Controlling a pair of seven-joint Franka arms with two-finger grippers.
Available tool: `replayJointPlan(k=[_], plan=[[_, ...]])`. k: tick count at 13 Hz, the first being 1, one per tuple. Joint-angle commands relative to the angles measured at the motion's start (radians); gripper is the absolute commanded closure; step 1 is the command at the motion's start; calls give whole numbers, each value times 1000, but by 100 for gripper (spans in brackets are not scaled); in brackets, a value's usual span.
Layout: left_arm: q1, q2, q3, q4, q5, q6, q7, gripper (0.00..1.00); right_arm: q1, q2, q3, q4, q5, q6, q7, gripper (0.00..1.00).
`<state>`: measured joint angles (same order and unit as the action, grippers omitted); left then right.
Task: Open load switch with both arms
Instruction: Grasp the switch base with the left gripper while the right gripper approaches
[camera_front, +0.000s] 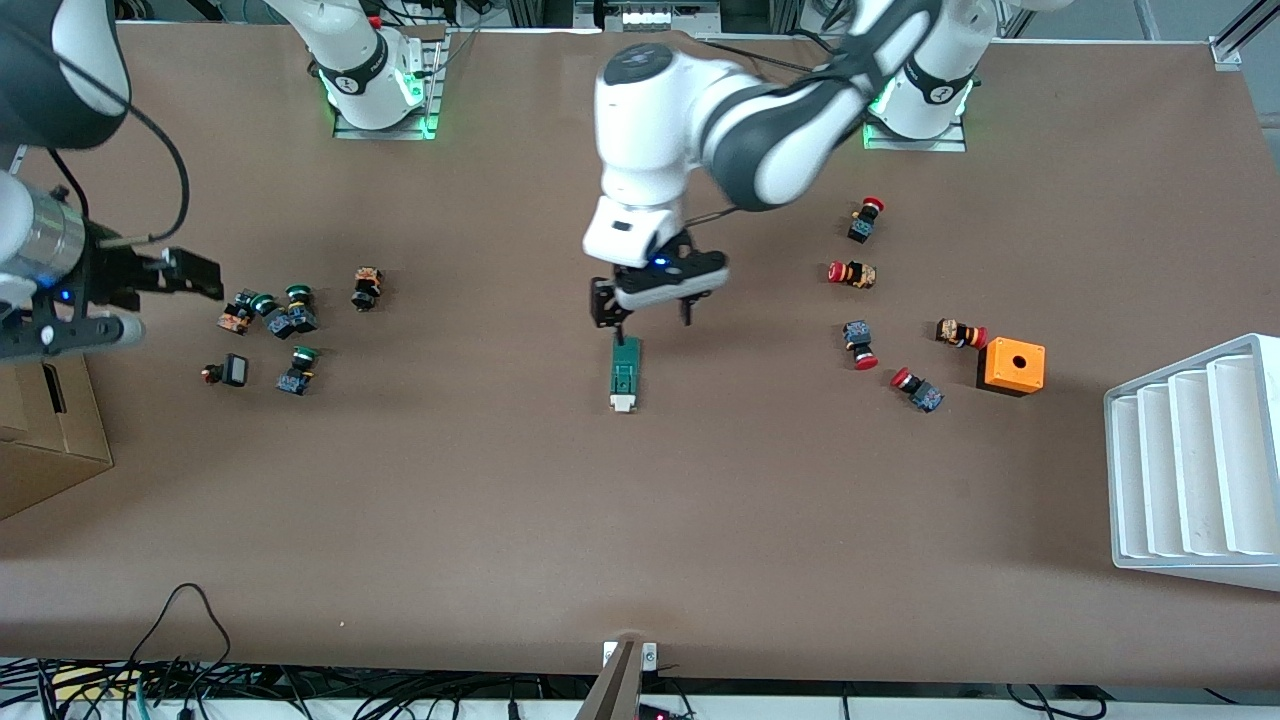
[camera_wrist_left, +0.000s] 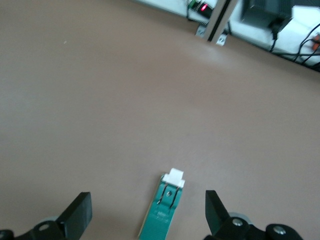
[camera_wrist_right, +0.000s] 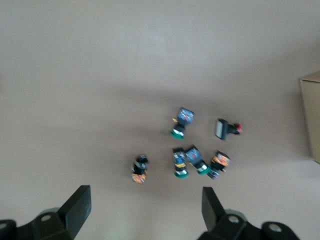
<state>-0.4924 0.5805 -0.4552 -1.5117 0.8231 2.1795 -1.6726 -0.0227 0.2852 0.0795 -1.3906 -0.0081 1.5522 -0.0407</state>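
The load switch (camera_front: 625, 372) lies flat at the middle of the table. It is a narrow dark-green block, and its white end (camera_front: 622, 403) points toward the front camera. My left gripper (camera_front: 645, 312) hangs open, high over the green end that points toward the arm bases. In the left wrist view the load switch (camera_wrist_left: 162, 212) lies between the spread fingers (camera_wrist_left: 80, 214) of the left gripper (camera_wrist_left: 147, 215), and nothing is gripped. My right gripper (camera_front: 190, 273) is open and empty in the air over the right arm's end of the table, next to the green-capped buttons. The right wrist view shows this right gripper (camera_wrist_right: 146, 207) with bare table between its fingers.
Green-capped push buttons (camera_front: 280, 320) are scattered at the right arm's end, also seen as push buttons (camera_wrist_right: 192, 150) in the right wrist view. A cardboard box (camera_front: 40, 430) stands beside them. Red-capped buttons (camera_front: 860, 300), an orange box (camera_front: 1012, 365) and a white rack (camera_front: 1195, 460) occupy the left arm's end.
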Motion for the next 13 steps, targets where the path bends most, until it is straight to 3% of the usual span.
replayJointPlan(k=[1,4,8,13], plan=[[-17,80,-65,-30,323,13,-236,0,3,216,9,256,78,-27,195,3],[-38,162,-96,-85,659,13,-470,0,53,348,9,352,154,-8,438,3],[-44,225,-89,-212,1077,0,-744,0,119,471,6,361,273,95,795,3],[-51,340,-86,-219,1287,-122,-837,0,222,575,-3,363,362,256,1184,6]])
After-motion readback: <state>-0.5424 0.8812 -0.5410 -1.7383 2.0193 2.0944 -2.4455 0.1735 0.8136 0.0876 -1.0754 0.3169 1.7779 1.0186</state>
